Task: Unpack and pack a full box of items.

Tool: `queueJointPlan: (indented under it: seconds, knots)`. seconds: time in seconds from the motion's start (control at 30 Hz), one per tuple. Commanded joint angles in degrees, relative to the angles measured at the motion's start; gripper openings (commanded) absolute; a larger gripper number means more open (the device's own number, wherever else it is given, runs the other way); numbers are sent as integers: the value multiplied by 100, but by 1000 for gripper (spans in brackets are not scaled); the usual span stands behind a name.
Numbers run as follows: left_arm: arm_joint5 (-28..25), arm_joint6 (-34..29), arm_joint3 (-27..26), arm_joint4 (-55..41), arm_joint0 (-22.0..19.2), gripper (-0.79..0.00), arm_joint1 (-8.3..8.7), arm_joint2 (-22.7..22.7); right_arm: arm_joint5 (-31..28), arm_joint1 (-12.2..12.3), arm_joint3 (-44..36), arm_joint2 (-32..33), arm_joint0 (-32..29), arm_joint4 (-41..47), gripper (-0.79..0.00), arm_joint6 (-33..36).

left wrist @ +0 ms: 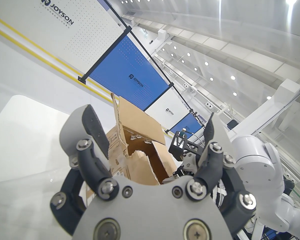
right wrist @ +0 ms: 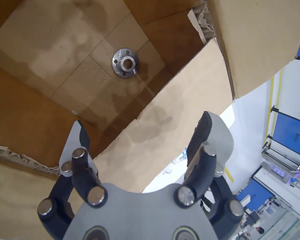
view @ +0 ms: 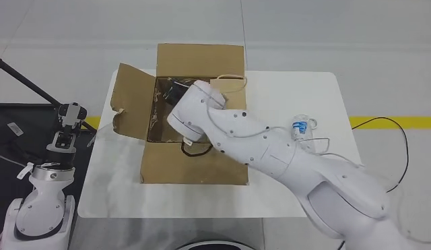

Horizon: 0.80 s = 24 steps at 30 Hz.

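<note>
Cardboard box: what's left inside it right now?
One round metal flange lies on the floor of the cardboard box, ahead of the open right gripper. The visible floor around it is bare. Floor behind the flap and under the gripper is hidden.

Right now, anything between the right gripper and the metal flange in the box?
Nothing visible. The flange lies alone on the floor of the box, with the right gripper open above it. A cardboard side panel runs close beneath the gripper; watch it.
</note>
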Motion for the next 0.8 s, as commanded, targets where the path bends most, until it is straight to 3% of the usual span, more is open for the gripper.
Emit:
queueJointPlan:
  seconds: [0.0,0.47,0.77]
  knots:
    - [0,0,0,0,0,0,0,0,21,-63,105,-94,1,-76,0,-5]
    - [0,0,0,0,0,0,0,0,540,-383,657,-705,146,-302,0,-5]
    - [0,0,0,0,0,0,0,0,854,-316,194,-623,141,-520,0,-5]
